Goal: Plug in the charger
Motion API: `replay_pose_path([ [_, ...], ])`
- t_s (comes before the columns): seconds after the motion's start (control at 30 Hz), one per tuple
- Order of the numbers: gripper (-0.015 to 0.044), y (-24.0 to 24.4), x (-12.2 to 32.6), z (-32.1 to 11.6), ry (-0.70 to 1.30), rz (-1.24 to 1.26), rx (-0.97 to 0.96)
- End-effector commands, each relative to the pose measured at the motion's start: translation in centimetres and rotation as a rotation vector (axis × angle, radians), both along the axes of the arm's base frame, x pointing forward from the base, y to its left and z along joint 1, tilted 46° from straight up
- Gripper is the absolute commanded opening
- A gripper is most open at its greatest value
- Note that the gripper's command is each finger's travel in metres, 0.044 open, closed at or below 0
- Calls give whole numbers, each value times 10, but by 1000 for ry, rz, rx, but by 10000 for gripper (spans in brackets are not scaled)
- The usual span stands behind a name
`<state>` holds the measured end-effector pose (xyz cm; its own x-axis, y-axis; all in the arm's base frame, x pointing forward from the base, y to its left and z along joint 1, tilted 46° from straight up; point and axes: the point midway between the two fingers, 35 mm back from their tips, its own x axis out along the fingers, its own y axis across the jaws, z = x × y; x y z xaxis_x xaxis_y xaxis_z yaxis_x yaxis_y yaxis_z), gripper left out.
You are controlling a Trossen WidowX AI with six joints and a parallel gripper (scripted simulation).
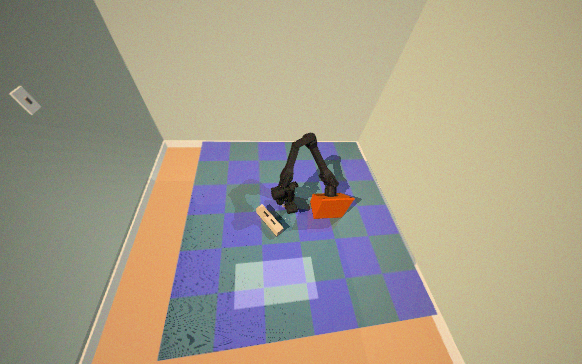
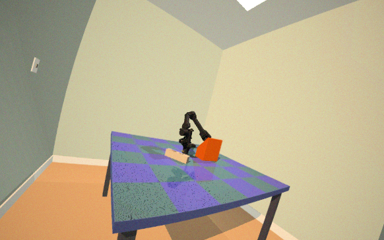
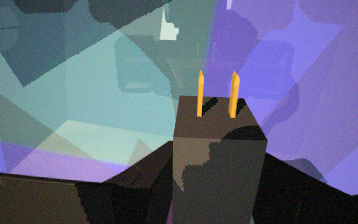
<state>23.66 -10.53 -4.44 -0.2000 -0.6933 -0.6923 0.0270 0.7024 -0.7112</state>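
Note:
The cream power strip (image 1: pixel 269 223) (image 2: pixel 175 156) lies at an angle on the table, with two dark outlets on top; it is not in the wrist view. My gripper (image 1: pixel 291 207) (image 2: pixel 186 151) (image 3: pixel 209 151) is shut on the charger, low over the table just beyond the strip in the top view. The dark, boxy charger (image 3: pixel 217 162) sits between the fingers in the wrist view, its two gold prongs (image 3: pixel 200 95) (image 3: pixel 234 96) pointing away from the gripper and free of any outlet. The charger is too small and dark to make out in the top and exterior views.
An orange block (image 1: pixel 332 208) (image 2: pixel 210 150) stands at the arm's base, to the right of the gripper and strip. The checkered table (image 1: pixel 345 310) (image 2: pixel 142 198) bears shadows and a bright patch of light. A wall plate (image 1: pixel 24 100) (image 2: pixel 35 65) is far off at left.

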Motion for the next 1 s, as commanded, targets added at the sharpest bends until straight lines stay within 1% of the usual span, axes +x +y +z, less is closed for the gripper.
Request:
replay_pose_path([
  [0.0,0,2,4,-7,49,57,5],
  [0.63,0,11,8,-38,283,282,49],
  [0.97,0,13,15,-42,291,290,50],
])
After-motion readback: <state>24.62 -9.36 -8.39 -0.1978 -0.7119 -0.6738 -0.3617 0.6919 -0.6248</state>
